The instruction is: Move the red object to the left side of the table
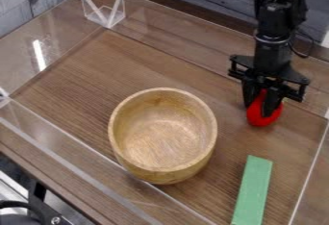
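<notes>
The red object, small, sits on the dark wood table near its right edge. My gripper points straight down over it. Its black fingers have narrowed in against both sides of the red object, so the gripper is shut on it. The toy's lower half shows below the fingers and rests on the tabletop. Its top is hidden by the gripper.
A round wooden bowl stands left of the gripper toward the front. A flat green strip lies at the front right. Low clear acrylic walls border the table, with a clear folded stand at the back left.
</notes>
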`<state>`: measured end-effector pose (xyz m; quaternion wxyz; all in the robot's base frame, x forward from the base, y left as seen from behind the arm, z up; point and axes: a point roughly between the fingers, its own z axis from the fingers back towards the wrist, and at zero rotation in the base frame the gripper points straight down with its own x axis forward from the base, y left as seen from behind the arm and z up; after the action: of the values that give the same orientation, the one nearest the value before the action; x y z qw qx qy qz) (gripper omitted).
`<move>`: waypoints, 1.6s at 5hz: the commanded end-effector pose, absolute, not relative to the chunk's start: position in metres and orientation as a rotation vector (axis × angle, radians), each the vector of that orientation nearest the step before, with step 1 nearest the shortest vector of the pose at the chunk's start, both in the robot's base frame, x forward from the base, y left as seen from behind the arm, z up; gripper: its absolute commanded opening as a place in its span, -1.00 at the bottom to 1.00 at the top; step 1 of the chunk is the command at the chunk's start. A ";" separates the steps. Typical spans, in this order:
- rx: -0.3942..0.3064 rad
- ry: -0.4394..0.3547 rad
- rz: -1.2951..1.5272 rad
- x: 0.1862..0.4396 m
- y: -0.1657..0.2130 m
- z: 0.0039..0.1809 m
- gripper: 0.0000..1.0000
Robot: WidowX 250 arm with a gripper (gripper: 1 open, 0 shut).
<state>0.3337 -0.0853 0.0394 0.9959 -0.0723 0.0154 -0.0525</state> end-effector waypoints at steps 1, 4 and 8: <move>-0.160 -0.077 -0.109 0.341 -0.079 0.085 -1.00; -0.138 -0.196 0.008 0.315 0.013 0.163 -1.00; -0.048 -0.148 0.027 0.273 0.129 0.146 -1.00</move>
<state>0.2710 0.1259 0.1363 0.9976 -0.0347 -0.0571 0.0168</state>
